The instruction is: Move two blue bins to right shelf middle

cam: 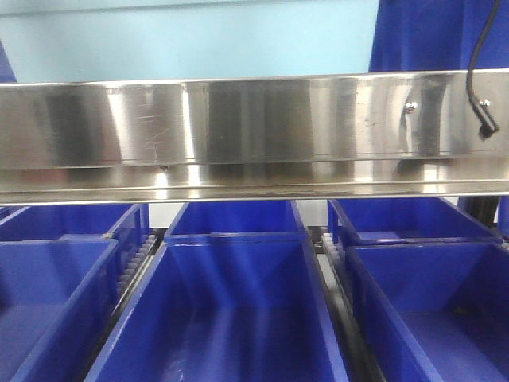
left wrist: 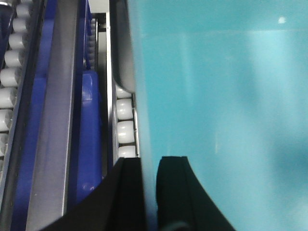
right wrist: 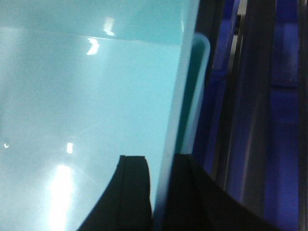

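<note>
Carry step, I judge: left gripper (left wrist: 150,195) and right gripper (right wrist: 161,195) each pinch a side wall of the pale turquoise plastic bin (left wrist: 221,120), held above the brushed steel shelf rail (cam: 254,127); next needs a level, synchronized swing to the right shelf's middle tier.

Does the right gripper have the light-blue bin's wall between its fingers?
Yes, a wall of the bin stands between the right gripper's black fingers.

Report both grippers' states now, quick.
Left gripper: shut on the light blue bin, clamping its wall.
Right gripper: shut on the light blue bin, also clamping a wall.
</note>
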